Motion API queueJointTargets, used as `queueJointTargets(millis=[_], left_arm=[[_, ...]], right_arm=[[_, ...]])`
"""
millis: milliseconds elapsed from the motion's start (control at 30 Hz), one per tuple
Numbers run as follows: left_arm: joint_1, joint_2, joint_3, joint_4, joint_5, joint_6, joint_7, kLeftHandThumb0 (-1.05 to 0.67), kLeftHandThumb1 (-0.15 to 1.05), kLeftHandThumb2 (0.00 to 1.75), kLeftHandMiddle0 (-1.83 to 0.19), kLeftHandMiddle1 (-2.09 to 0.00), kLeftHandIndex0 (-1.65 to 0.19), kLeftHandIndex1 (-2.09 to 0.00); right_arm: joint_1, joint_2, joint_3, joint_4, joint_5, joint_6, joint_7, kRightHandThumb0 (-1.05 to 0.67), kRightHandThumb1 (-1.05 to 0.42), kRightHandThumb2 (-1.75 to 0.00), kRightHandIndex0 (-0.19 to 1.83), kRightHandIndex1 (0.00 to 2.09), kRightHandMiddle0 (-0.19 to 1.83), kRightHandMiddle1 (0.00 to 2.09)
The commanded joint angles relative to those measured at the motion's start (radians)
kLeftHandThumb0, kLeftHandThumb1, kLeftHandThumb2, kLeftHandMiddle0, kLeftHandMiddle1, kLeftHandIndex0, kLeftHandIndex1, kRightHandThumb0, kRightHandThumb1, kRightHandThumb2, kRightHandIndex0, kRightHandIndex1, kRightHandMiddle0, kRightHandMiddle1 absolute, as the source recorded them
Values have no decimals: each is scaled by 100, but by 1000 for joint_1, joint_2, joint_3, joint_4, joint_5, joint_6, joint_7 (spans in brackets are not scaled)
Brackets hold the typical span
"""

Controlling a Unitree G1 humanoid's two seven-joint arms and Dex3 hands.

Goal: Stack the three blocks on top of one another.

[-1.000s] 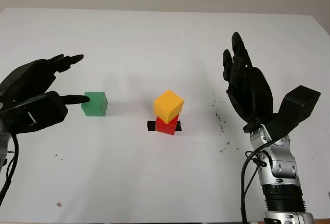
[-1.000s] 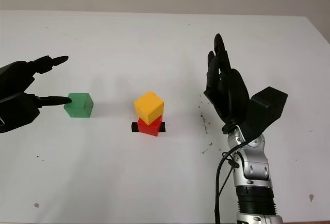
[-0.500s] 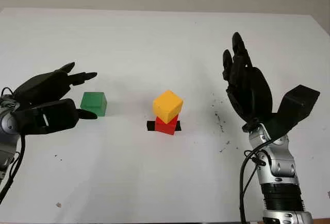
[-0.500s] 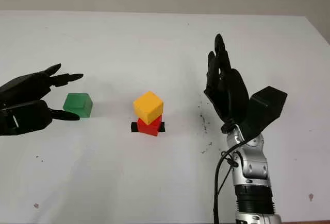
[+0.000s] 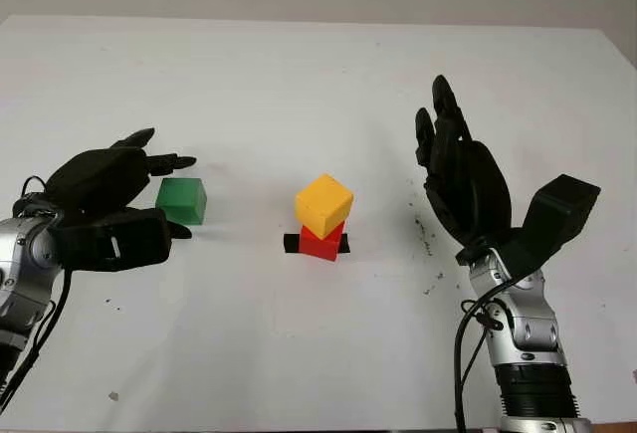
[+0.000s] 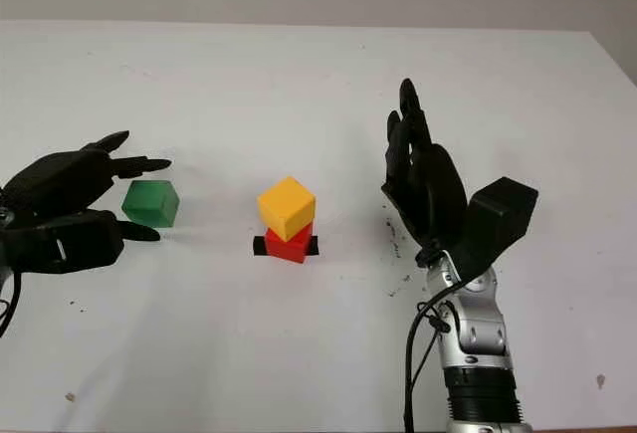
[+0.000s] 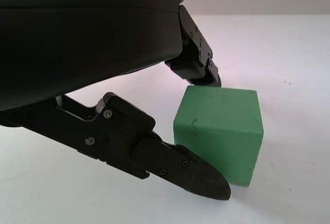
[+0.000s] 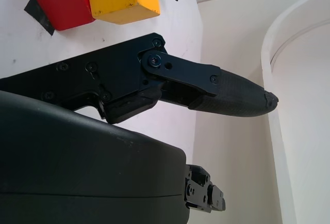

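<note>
A yellow block [image 5: 324, 204] sits skewed on top of a red block [image 5: 320, 243] near the middle of the white table [image 5: 299, 95]. A green block [image 5: 181, 200] stands alone on the table to their left. My left hand [image 5: 185, 197] is open and straddles the green block, one finger behind it and the thumb [image 7: 180, 167] in front of it. In the left wrist view the green block [image 7: 219, 126] rests on the table between those fingers. My right hand [image 5: 450, 159] is open, held upright above the table to the right of the stack.
A strip of black tape [image 5: 290, 244] lies under the red block. Dark specks [image 5: 424, 229] dot the table between the stack and my right hand. The table's far edge [image 5: 299, 20] runs across the top.
My left hand has moved down until its fingers flank the green block. My right hand has shifted slightly left and down. The blocks have not moved.
</note>
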Motion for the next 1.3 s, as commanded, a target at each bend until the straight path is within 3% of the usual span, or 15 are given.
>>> queueJointTargets(millis=[0,67,100,200,300,533,667,900,1267], left_arm=[[-11,0,-7,17,11,-28,38,-57,89,6,-17,-10,-69,-20],[-14,2,-8,30,14,-50,59,-53,91,6,-20,-7,-68,-30],[-15,3,-8,37,14,-62,70,-50,92,6,-23,-6,-60,-56],[-8,6,-1,50,12,-103,112,-43,96,6,-28,-6,-52,-91],[0,14,5,57,13,-144,151,-39,99,6,-32,-7,-48,-105],[5,22,32,61,-35,-211,164,-38,98,5,-36,-6,-42,-121],[4,2,70,69,-186,-241,82,-36,98,5,-35,-5,-39,-129],[1,-11,145,-28,-443,-169,-120,-38,100,6,-31,-4,-36,-137],[-28,-52,185,-138,-650,-83,-266,-43,103,6,-25,-4,-31,-148]], right_arm=[[11,4,-5,-24,8,3,0,-80,-105,-71,-19,0,-19,0],[11,3,-4,-23,3,0,-3,-79,-105,-71,-19,0,-19,0],[11,3,-4,-22,2,-1,-3,-80,-105,-71,-19,0,-19,0],[10,3,-1,-17,3,-6,4,-79,-105,-71,-19,0,-19,0],[8,5,0,-14,7,-1,10,-79,-105,-71,-19,0,-19,0],[3,12,5,-7,0,-8,14,-77,-105,-71,-19,0,-19,0],[0,21,6,-3,-2,-10,8,-76,-105,-70,-19,0,-19,0],[7,32,5,-6,5,-11,5,-76,-105,-67,-19,0,-19,0],[14,41,4,4,-3,-31,6,-75,-105,-67,-19,0,-19,0]])
